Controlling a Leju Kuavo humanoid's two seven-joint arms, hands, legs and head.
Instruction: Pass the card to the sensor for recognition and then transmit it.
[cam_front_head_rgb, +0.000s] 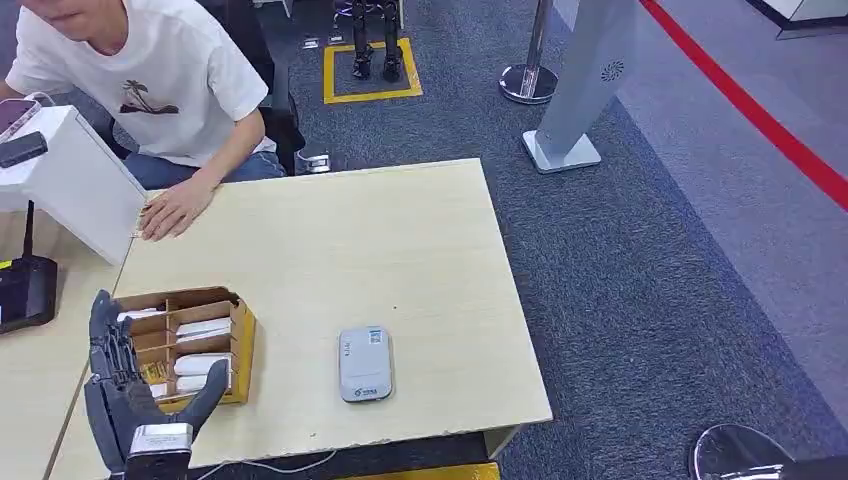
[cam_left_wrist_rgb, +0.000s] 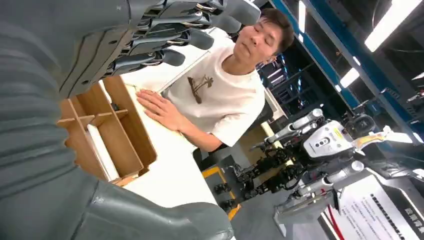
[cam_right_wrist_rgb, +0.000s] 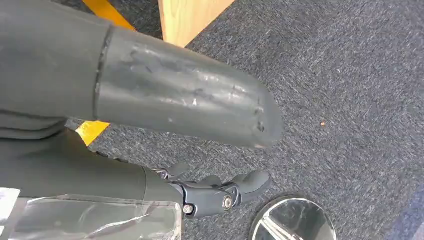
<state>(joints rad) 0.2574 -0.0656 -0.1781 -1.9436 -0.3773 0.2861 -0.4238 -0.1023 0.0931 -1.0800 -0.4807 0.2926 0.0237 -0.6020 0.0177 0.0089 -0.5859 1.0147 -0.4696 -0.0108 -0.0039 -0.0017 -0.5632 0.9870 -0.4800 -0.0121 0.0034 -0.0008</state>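
A brown cardboard box (cam_front_head_rgb: 241, 338) with dividers stands at the table's near left and holds several white cards (cam_front_head_rgb: 202, 364). My left hand (cam_front_head_rgb: 125, 385) hovers at the box's near left side, fingers spread and thumb out, holding nothing. The left wrist view looks past its fingers (cam_left_wrist_rgb: 165, 30) into the box (cam_left_wrist_rgb: 125, 135), where one card (cam_left_wrist_rgb: 102, 152) stands on edge. The grey card sensor (cam_front_head_rgb: 365, 363) lies flat on the table to the right of the box. My right hand (cam_right_wrist_rgb: 150, 95) hangs over the carpet beside the table with nothing in it.
A person (cam_front_head_rgb: 170, 80) sits at the far left with one hand (cam_front_head_rgb: 172, 212) flat on the table. A white stand (cam_front_head_rgb: 70, 180) and a black device (cam_front_head_rgb: 25, 290) sit on the left. A chrome round base (cam_front_head_rgb: 735, 450) stands on the floor at right.
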